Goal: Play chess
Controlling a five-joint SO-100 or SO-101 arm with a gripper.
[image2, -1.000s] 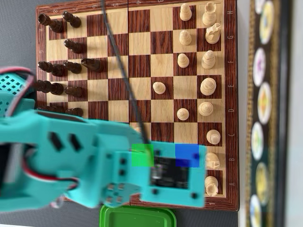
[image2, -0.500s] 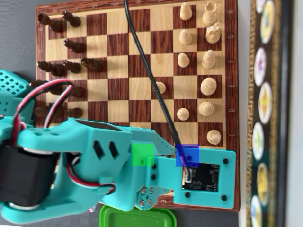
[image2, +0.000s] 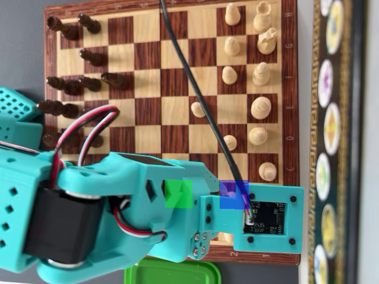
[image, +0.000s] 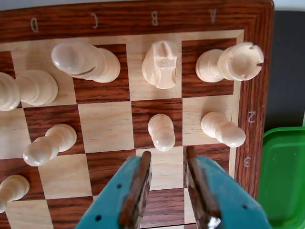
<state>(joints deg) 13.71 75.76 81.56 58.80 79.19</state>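
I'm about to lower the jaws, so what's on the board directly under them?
In the wrist view the open jaws frame bare squares, with a white pawn just ahead. The squares beneath the teal jaw bodies are covered, so unknown.

Teal jaws parted above chessboard [image: 107, 126], white pawn [image: 162, 132] just ahead, nothing held

The chessboard [image: 143, 19] is glossy veneered wood; the pale pawn [image: 162, 132] looks like smooth turned wood. The gripper [image: 167, 160] is matt teal plastic, and the green container [image: 286, 176] is smooth plastic.
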